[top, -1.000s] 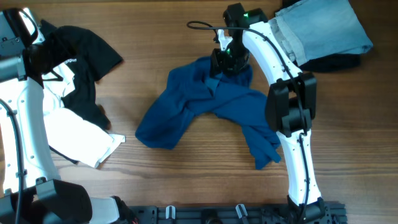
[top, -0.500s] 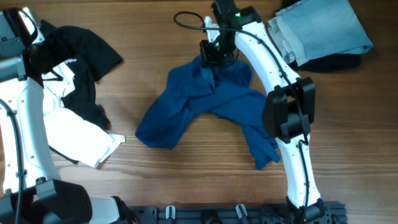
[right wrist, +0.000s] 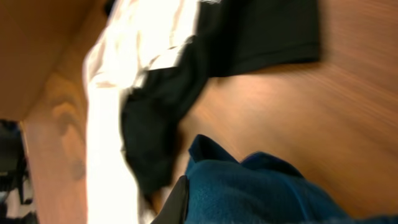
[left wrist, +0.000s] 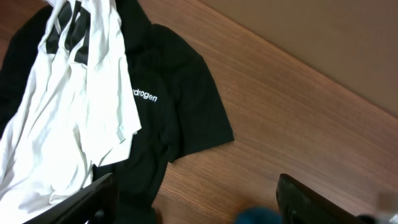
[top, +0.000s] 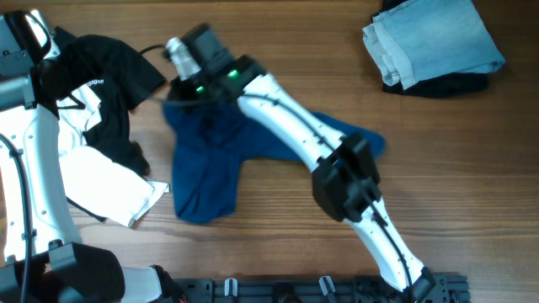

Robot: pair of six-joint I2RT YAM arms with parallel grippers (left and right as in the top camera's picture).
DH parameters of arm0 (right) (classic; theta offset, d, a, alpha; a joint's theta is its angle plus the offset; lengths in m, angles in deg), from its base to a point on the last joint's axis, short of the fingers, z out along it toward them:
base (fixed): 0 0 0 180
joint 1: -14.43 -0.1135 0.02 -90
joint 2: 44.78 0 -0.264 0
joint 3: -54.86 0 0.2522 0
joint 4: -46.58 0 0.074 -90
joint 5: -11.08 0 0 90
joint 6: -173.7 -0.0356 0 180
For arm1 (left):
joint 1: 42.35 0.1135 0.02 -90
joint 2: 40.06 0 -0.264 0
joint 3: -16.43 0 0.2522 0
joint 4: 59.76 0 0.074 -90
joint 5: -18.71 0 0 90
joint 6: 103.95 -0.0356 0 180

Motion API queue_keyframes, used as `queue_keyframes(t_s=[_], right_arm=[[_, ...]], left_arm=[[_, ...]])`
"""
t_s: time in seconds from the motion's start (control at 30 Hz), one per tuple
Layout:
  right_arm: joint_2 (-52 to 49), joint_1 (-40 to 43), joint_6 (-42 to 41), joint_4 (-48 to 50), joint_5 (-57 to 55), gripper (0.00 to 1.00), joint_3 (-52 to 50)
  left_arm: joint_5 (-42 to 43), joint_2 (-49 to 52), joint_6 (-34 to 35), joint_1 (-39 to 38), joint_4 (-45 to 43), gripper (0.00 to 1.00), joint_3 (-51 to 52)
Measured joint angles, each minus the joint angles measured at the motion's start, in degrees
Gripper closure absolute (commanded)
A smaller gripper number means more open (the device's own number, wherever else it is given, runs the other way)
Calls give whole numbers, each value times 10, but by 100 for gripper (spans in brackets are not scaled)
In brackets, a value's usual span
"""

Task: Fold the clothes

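Directly under the right gripper (top: pixel 195 91), the deep-blue shirt (top: pixel 206 164) is trailing in a rumpled, crooked band. One end is bunching up at the fingers and the other is showing past the far side of the right arm (top: pixel 286 126), well away from the gripper. That gripper is looking clenched on a gathered edge of the shirt (the wrist view is blurred, showing only one dark finger (right wrist: pixel 176 200) pressing against blue cloth, so I am judging the grip rather than seeing it plainly). Near its fingertips, on the side away from the arm, the black tee (top: pixel 114 71) is lying crumpled with the white garment (top: pixel 97 181) overlapping it. The left gripper (left wrist: pixel 196 186) is hanging released above that pile, its fingers spreading wide and holding nothing. Far from both grippers, at the opposite corner of the table (top: pixel 278 42), a folded denim stack (top: pixel 434 38) is sitting on something dark. Judging from this, the folding is barely getting under way: none of the three garments is lying flat and none is showing a fold. The shirt is needing to be spread out before its sleeves and body can be turned in, and the tee and white garment are waiting in a heap.
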Motion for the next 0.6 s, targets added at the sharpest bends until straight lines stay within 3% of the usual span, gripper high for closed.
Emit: queue_keyframes(t_s=[0.07,0.17,0.33,0.6], right_arm=[[0,-21,-2,11,-3,40,0],[0,-32,-3,7,-3,1,0],[34,5,32,-126,-18,0,0],[269,209,68,-427,-74,0,7]], left_arm=[[0,0,0,0,0,18,0],[0,0,0,0,0,18,0],[0,0,0,0,-2,18,0],[40,-25,-43,-48,85,19,0]])
